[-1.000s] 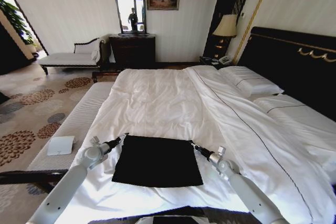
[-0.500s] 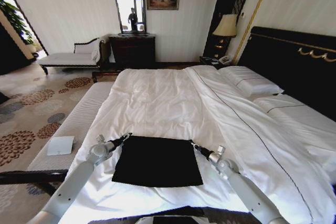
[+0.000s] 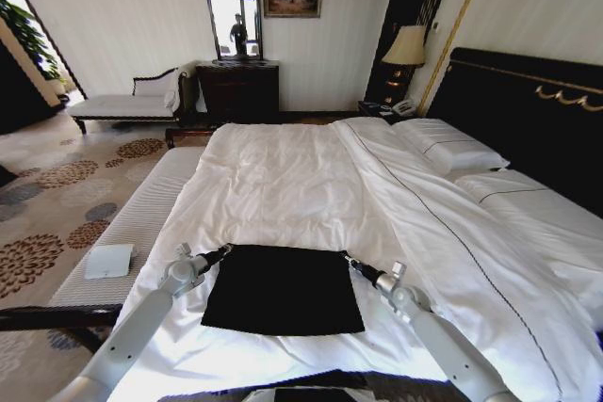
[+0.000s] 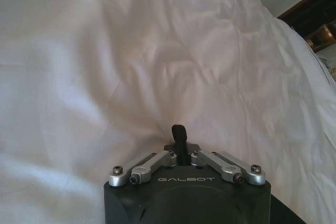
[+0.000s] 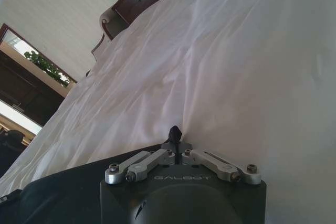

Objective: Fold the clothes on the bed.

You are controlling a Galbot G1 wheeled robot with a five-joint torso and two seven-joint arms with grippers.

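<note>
Left hand (image 3: 224,249), fingers pinched together, is being held at the far left corner of the black T-shirt (image 3: 283,289), which is being lain flat on the bed (image 3: 283,176). Right hand (image 3: 347,258), likewise closed, is being held at the far right corner; cloth between fingers cannot be made out.

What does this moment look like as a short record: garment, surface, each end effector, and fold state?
garment: black T-shirt, lying flat as a rectangle
surface: white duvet on the bed
left end effector: shut, at the shirt's far left corner
right end effector: shut, at the shirt's far right corner
fold state: partly folded; no sleeves showing
beside bed: pale bench with a white item on it
</note>
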